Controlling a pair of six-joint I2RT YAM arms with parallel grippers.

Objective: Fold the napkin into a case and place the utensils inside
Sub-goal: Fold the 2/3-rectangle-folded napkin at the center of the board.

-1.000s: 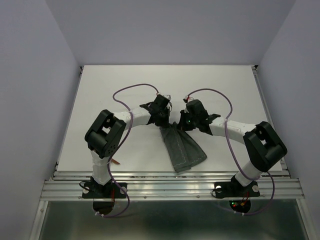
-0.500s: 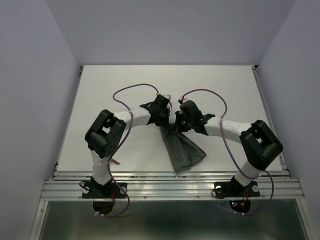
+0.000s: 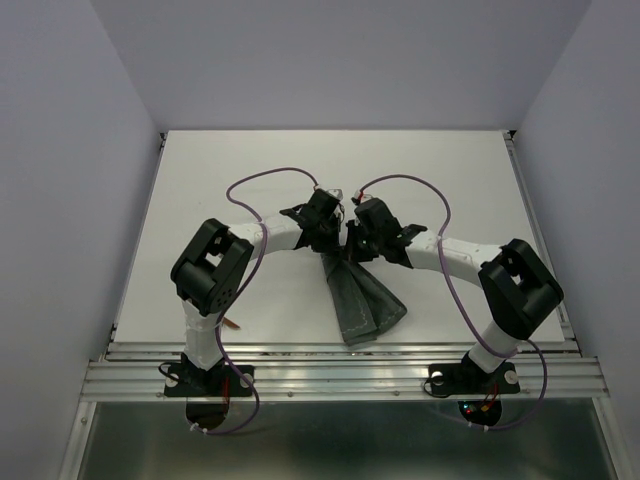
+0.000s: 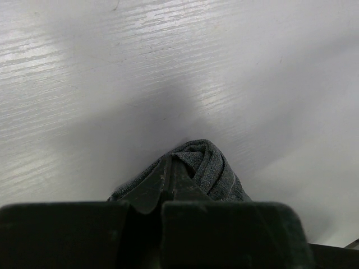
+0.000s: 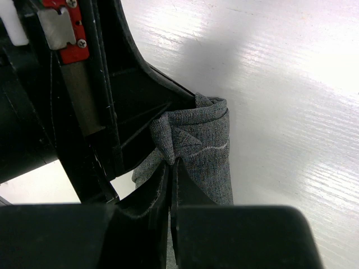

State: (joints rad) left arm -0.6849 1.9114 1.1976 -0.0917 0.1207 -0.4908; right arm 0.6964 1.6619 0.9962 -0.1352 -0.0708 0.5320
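The left gripper and right gripper were each pinched tight on a bunched bit of the napkin. They almost touched over the middle of the table, likely to match its corners for a fold. The rest trailed toward the near edge.

The left gripper and right gripper crowd each other over the napkin; open table lies beyond.

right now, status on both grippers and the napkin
Left gripper shut on napkin. Right gripper shut on napkin, right beside it. Napkin bunched at pinched end, rest fanning toward near table edge. Utensil end in view by left arm.
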